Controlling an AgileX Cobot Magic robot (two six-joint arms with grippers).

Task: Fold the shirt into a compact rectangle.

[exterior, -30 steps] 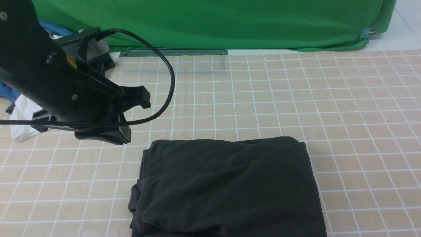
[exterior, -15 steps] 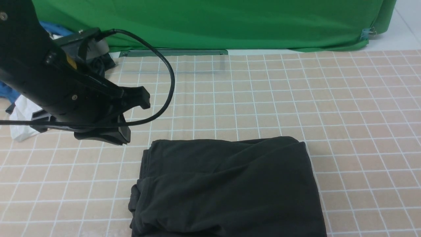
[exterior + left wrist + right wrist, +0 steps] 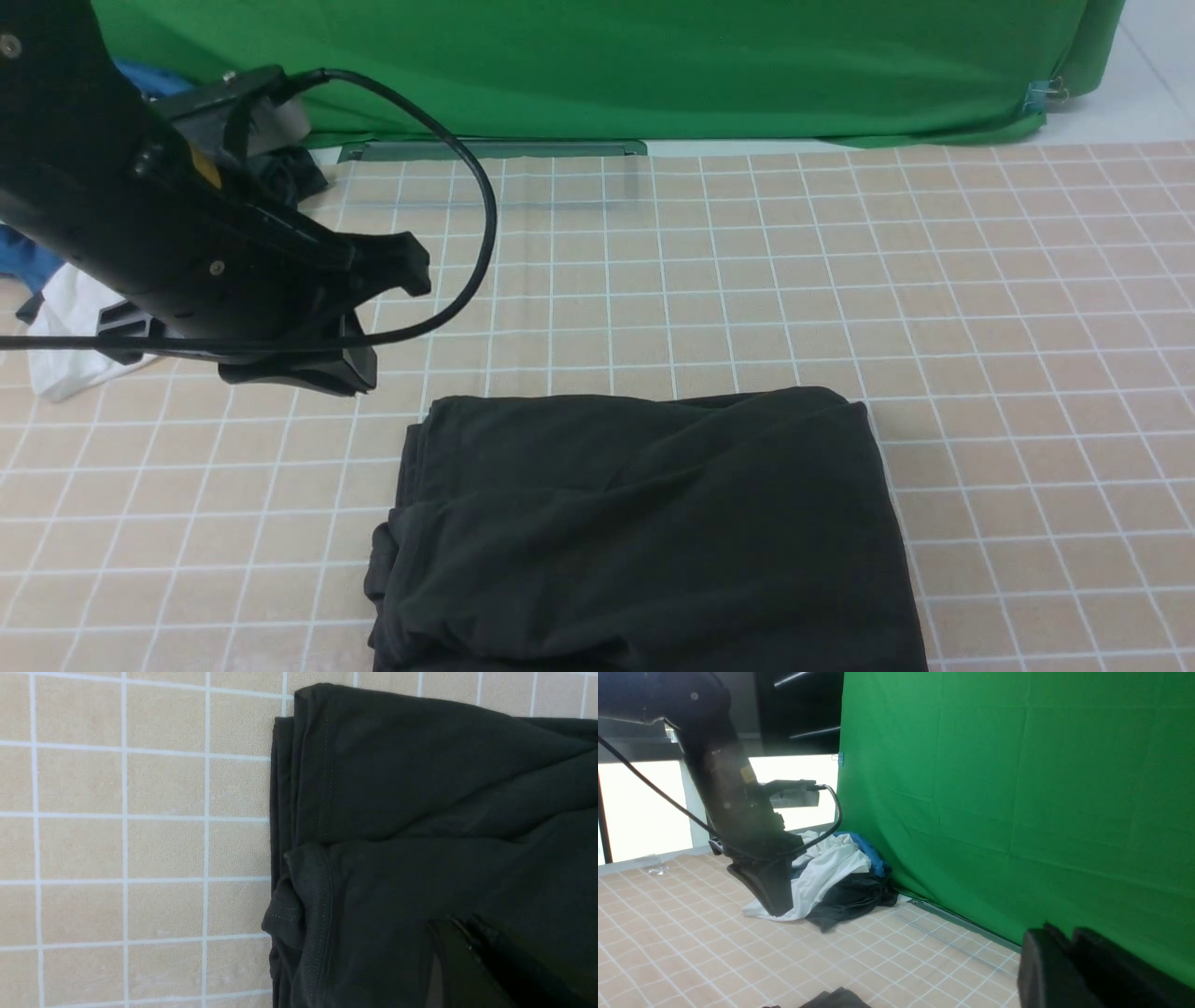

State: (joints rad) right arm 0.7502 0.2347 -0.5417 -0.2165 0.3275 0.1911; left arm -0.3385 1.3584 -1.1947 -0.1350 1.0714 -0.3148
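Here the black shirt [image 3: 644,532] lies folded into a rough rectangle on the gridded table [image 3: 1027,308], near the front edge. The left gripper [image 3: 359,378] hangs above the table just beside the shirt's far left corner, jaws closed and empty. The right gripper [image 3: 1071,947] is raised, facing the green backdrop [image 3: 1017,788]; whether its jaws are parted is unclear.

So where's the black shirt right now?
The shirt lies folded on the checked table, low and central in the front view, just right of the left gripper.
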